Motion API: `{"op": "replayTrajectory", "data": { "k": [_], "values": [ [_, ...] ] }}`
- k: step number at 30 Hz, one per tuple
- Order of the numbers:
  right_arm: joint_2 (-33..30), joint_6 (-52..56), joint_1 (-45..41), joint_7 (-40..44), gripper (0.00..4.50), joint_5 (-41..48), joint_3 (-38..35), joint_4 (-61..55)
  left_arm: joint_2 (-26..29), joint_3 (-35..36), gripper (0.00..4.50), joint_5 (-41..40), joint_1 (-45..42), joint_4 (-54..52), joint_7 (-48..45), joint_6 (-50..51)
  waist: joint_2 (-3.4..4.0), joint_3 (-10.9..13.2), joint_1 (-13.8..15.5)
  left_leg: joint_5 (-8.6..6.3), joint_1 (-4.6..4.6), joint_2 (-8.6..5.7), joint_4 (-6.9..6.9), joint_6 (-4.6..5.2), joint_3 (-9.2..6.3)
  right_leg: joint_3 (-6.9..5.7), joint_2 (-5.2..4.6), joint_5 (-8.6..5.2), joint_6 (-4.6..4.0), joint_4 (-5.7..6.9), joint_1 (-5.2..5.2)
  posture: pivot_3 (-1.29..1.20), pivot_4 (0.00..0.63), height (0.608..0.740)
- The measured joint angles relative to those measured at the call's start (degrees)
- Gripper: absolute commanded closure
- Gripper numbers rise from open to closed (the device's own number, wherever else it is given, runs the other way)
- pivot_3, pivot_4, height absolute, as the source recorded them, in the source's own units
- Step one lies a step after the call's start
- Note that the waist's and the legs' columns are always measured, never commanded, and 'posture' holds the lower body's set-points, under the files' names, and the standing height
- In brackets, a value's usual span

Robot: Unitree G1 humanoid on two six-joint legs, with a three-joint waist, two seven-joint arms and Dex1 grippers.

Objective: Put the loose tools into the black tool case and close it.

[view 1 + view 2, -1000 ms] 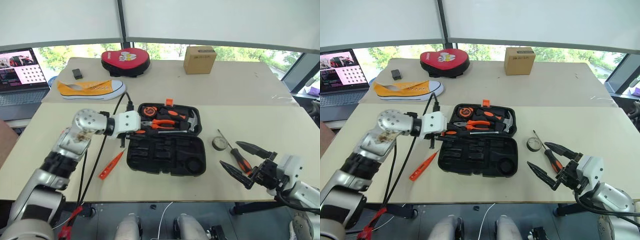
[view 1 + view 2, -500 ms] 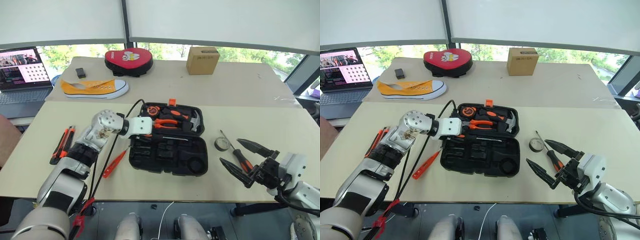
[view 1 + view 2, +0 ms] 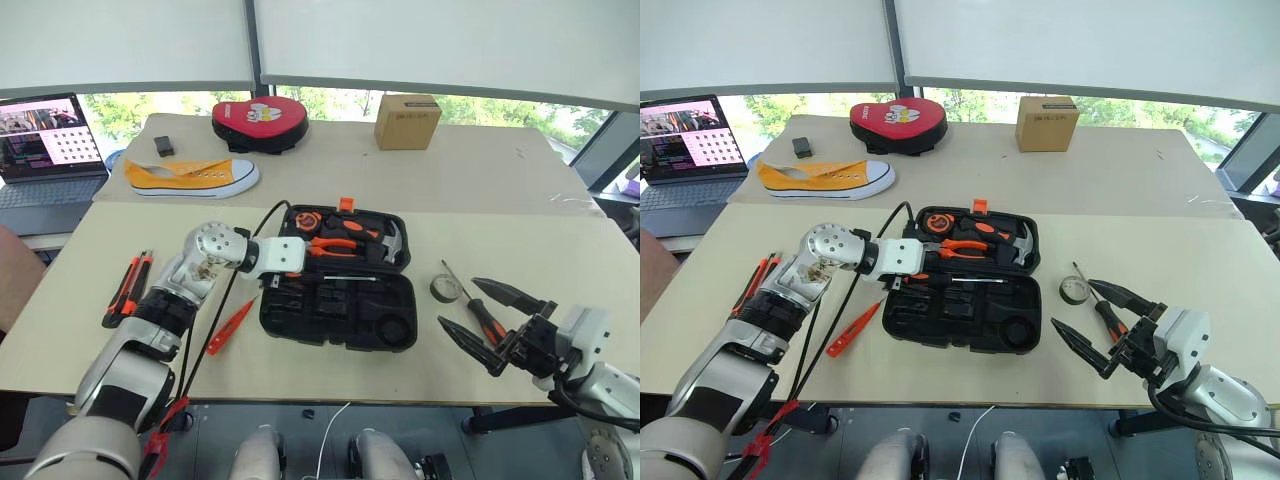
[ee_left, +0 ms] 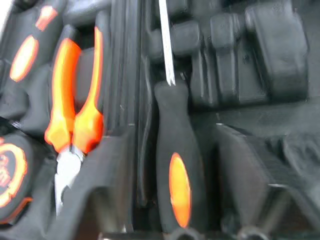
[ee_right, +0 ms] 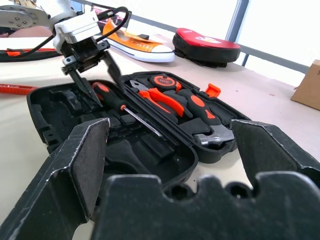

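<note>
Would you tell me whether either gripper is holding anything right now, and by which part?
Nothing: the left gripper stands open over the screwdriver lying in the case; the right gripper is open.

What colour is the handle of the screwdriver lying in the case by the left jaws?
Black with an orange oval inset on the screwdriver, clearest in the left wrist view.

- I read this as a robot test room in an office or lab, not a home.
- I see two pale tables pushed together, the far one at twelve o'clock under large windows with white roller blinds drawn most of the way down, greenery outside.
- At ten o'clock I see an open laptop showing a grid of small pictures.
- Unrelated props lie about as in a trial set: a yellow sneaker, a red heart-shaped pouch, a cardboard box, and an open black tool case.
</note>
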Motion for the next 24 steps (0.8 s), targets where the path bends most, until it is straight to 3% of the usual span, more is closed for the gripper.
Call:
{"op": "replayTrajectory", "data": {
  "k": [1,4,8,11,24],
  "values": [
    [0.0,0.0,0.05,0.09,0.0,0.0,0.0,0.0,-0.68,0.83,1.07,-1.41,0.27,-0.82,-0.07,0.9,0.0,0.0,-0.01,0.0,-0.01,-0.01,0.0,0.0,0.0,0.0,-0.01,0.01,0.01,-0.01,0.0,0.0,0.15,0.74],
    [0.01,0.0,0.61,0.47,0.0,0.0,-0.01,0.09,-1.55,3.24,1.86,-4.65,0.84,-3.72,-0.03,3.49,0.01,0.0,-0.13,-0.01,0.0,0.0,0.0,0.02,0.0,0.01,0.0,0.01,0.02,-0.01,-0.01,0.0,0.15,0.74],
    [0.62,0.0,1.26,0.53,0.0,0.0,-0.07,0.59,-2.05,5.31,3.41,-6.36,3.05,-4.42,1.35,6.42,0.04,-0.02,-0.41,-0.01,0.05,0.0,0.0,0.02,-0.01,0.03,0.03,0.01,0.02,0.03,0.0,0.0,0.15,0.74],
    [0.9,-0.01,1.28,0.54,0.0,0.0,-0.06,0.63,-3.57,5.42,4.32,-6.3,3.93,-3.03,3.38,7.6,0.04,-0.01,-0.18,-0.01,0.04,-0.02,0.01,0.02,-0.01,0.03,0.01,0.02,0.03,0.02,0.01,0.0,0.15,0.74],
    [1.67,-0.16,2.73,0.32,0.0,-0.65,-0.21,1.59,-5.83,2.76,4.32,-1.88,6.06,0.79,7.35,4.43,0.13,-0.07,0.03,-0.02,0.35,-0.05,0.01,0.03,-0.02,0.01,-0.03,0.02,0.04,-0.04,0.36,0.0,0.15,0.74]
  ]
}}
